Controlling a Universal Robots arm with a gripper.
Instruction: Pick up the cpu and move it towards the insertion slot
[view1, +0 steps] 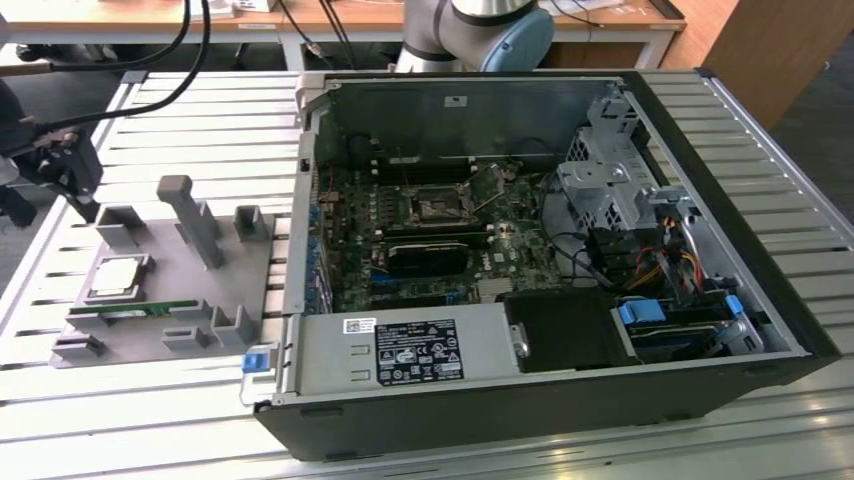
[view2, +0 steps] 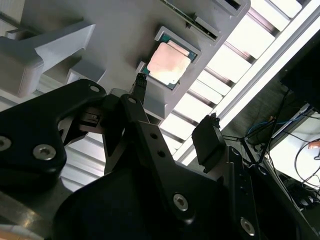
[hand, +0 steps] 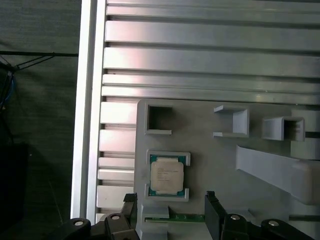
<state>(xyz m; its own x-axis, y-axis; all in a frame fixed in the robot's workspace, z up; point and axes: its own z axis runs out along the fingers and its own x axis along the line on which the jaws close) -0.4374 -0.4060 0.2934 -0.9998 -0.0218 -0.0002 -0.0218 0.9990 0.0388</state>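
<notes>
The cpu (view1: 118, 275) is a small square chip with a shiny silver top. It lies flat in a recess of the grey holder (view1: 200, 290) at the exterior view's left. In both wrist views the cpu (view2: 167, 64) (hand: 166, 176) rests in its framed pocket. My gripper (view1: 74, 185) hovers above the holder's far left corner, apart from the chip. Its black fingers (view2: 207, 137) stand open with nothing between them. The gripper (hand: 171, 206) sits just off one edge of the chip's pocket. The insertion slot (view1: 438, 207) is a dark square socket on the green board inside the open computer case.
A narrow green memory stick (view1: 127, 310) lies in the holder beside the cpu. Grey posts (view1: 187, 215) rise from the holder. The case wall (view1: 310, 180) stands between holder and board. Drive cages and cables (view1: 627, 230) crowd the case's right side. The slatted metal table (view1: 174, 100) lies underneath.
</notes>
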